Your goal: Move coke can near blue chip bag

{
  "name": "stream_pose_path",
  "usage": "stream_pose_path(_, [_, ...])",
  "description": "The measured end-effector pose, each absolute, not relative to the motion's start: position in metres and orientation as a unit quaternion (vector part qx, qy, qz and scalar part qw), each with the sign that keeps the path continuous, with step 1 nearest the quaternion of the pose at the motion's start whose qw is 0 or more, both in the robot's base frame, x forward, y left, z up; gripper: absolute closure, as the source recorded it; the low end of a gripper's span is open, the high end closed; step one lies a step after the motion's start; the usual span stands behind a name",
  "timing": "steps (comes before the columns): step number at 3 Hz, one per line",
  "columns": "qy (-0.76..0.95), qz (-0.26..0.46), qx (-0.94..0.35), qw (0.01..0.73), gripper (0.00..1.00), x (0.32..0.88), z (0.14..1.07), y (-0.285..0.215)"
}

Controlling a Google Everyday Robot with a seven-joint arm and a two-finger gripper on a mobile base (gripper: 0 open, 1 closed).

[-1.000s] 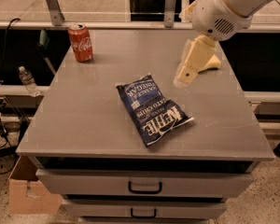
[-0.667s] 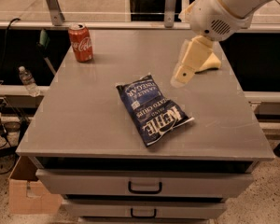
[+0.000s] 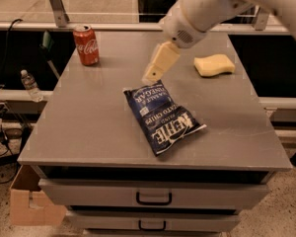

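Note:
The coke can (image 3: 86, 45), red with white script and a silver top, stands upright at the table's far left corner. The blue chip bag (image 3: 162, 116), dark blue with white "Kettle" lettering, lies flat and slanted in the middle of the table. My gripper (image 3: 152, 77) hangs from the white arm (image 3: 202, 9) above the table, just over the far end of the bag and well to the right of the can. It holds nothing that I can see.
A pale yellow sponge (image 3: 214, 64) lies at the far right of the grey table (image 3: 89, 127). Drawers (image 3: 153, 194) sit under the front edge. A water bottle (image 3: 30, 86) and a cardboard box (image 3: 29, 206) are on the left, off the table.
The arm and gripper have swung left, from over the sponge to above the bag's far end, closer to the can. The can, bag and sponge have not moved.

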State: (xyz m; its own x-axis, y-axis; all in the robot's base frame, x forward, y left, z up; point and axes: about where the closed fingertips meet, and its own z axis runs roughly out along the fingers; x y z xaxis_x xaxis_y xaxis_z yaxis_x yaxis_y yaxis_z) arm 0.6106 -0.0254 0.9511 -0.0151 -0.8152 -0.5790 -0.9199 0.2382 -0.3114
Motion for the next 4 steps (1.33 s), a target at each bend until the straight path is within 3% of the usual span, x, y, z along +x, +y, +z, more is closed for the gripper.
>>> stream_pose_path(4, [0.678, 0.216, -0.546, 0.442, 0.0, 0.75, 0.897, 0.113])
